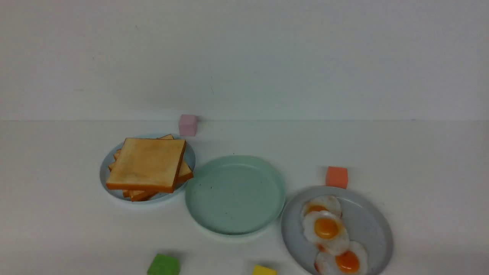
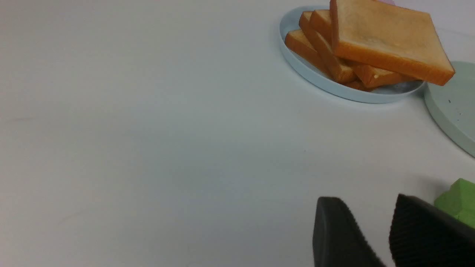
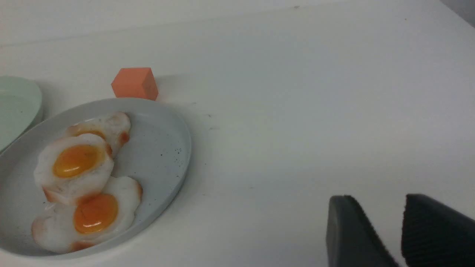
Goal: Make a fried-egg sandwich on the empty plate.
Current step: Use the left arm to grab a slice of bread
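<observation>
Several golden-brown toast slices [image 1: 147,165] [image 2: 386,37] lie stacked on a pale blue plate [image 1: 105,172] [image 2: 297,63] at the left. The empty mint-green plate [image 1: 235,194] [image 2: 454,107] [image 3: 16,104] sits in the middle. Three fried eggs [image 1: 326,229] [image 3: 76,165] overlap on a speckled grey plate [image 1: 370,225] [image 3: 163,137] at the right. My left gripper [image 2: 365,202] hovers open over bare table, well short of the toast, with nothing between its fingers. My right gripper [image 3: 374,200] is open and holds nothing, off to the side of the egg plate. Neither gripper shows in the front view.
A pink cube [image 1: 188,125] stands behind the toast plate. An orange cube [image 1: 337,177] [image 3: 134,83] touches the far rim of the grey plate. A green cube [image 1: 163,264] [image 2: 458,202] and a yellow cube [image 1: 264,270] sit at the near edge.
</observation>
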Available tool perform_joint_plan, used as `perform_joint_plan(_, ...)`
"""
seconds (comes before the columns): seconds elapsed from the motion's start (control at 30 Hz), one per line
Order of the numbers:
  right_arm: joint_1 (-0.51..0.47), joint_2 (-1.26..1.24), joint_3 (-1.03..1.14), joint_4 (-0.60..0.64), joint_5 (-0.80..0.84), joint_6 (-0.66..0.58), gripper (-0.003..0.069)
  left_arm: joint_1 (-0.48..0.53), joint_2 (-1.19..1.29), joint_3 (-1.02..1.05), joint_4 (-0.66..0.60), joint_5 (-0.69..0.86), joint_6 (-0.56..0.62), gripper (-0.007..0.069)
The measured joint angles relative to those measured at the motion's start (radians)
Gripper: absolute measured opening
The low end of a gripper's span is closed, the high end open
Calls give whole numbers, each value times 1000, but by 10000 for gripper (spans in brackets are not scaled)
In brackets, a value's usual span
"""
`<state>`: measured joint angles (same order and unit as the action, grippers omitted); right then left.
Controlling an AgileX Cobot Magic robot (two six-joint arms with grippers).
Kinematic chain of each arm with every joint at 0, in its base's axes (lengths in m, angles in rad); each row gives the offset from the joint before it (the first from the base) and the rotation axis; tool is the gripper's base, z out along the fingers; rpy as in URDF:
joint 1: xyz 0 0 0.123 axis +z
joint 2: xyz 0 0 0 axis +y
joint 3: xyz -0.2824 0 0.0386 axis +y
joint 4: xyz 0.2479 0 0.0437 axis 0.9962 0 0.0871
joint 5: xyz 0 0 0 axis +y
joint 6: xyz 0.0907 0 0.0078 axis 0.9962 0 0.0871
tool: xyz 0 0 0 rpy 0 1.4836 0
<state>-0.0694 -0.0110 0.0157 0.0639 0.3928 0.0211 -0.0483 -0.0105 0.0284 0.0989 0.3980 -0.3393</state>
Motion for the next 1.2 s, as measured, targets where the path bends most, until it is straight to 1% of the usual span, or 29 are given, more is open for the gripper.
perform_joint_plan(0.87,0,0,0,-1,0,0,241,0,0,0,0,0,0,238)
perform_joint_plan(1.1,0,0,0,-52,0,0,241,0,0,0,0,0,0,238)
perform_joint_plan(1.2,0,0,0,-54,-1,0,241,0,0,0,0,0,0,238)
